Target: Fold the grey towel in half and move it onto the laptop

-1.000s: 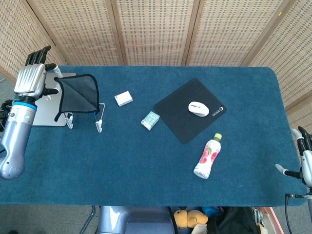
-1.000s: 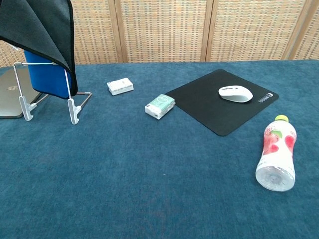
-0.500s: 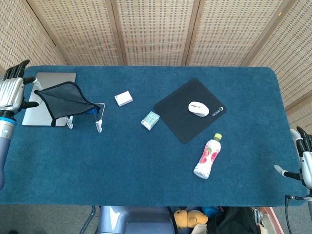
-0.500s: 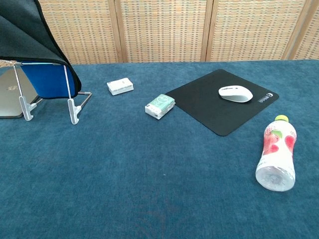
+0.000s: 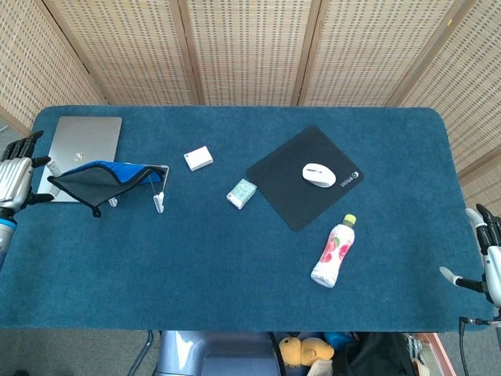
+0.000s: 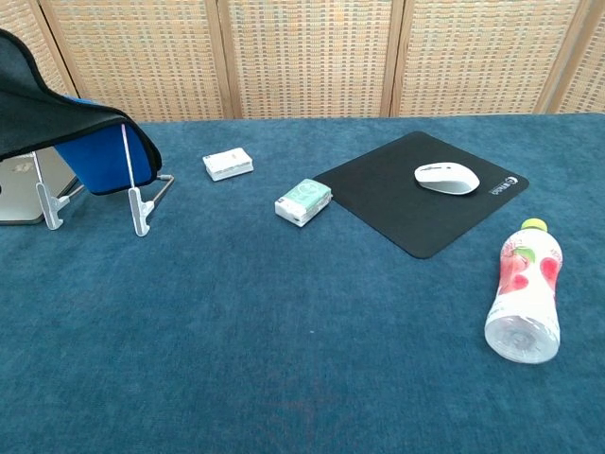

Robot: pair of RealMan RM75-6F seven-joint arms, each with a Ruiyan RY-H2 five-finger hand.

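Observation:
The grey towel point(image 5: 92, 183) with a black hem is stretched from a small wire rack point(image 5: 159, 192) out to the left. In the chest view the towel point(image 6: 52, 113) rises toward the upper left, off the table. My left hand point(image 5: 16, 175) is at the table's left edge and pinches the towel's left corner. The towel's blue side point(image 5: 109, 168) shows on the rack. The closed silver laptop point(image 5: 84, 136) lies just behind the towel, mostly uncovered. My right hand point(image 5: 487, 257) hangs off the right table edge, holding nothing, with its fingers apart.
A white box point(image 5: 198, 158) and a mint-green packet point(image 5: 242, 193) lie mid-table. A white mouse point(image 5: 318, 175) sits on a black mouse pad point(image 5: 301, 184). A pink bottle point(image 5: 333, 251) lies on its side at the front right.
My left hand has moved left and toward the front edge, dragging the towel with it. The towel dropped lower, uncovering the laptop and showing the towel's blue side. The right hand stayed put.

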